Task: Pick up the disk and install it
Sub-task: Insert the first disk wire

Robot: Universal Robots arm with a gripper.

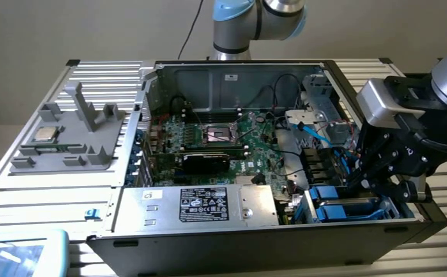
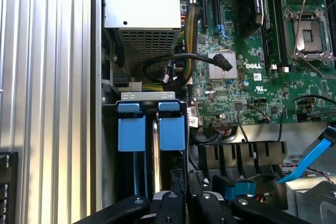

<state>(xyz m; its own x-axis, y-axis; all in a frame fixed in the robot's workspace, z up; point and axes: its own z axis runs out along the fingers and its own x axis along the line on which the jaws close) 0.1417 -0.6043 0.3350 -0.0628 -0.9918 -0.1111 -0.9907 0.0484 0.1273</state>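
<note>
1. We see the gripper [image 1: 383,183] lowered over the drive bay [image 1: 345,205] at the front corner of the open computer case [image 1: 269,231], on the exterior view's right.
2. In the wrist view the gripper [image 2: 185,203] has its fingers [image 2: 170,205] drawn nearly together, pinched on a thin upright edge that we take to be the disk [image 2: 156,150].
3. The disk stands on edge in the bay, directly ahead of the fingertips, with both blue frame tabs [image 2: 131,129] to the left of the fingers.
4. We judge the task well advanced: the disk is already down inside the bay, and the fingers have not let go, so the release remains.
5. Whether the disk is fully seated we cannot tell; its lower end is hidden in the dark of the bay.
6. The fingertips are cut off at the picture's edge, so the exact contact is hard to make out.
7. Beyond the fingers lies the green circuit board [image 2: 252,66], with the grey box [image 2: 144,19] just beyond the bay.
</note>
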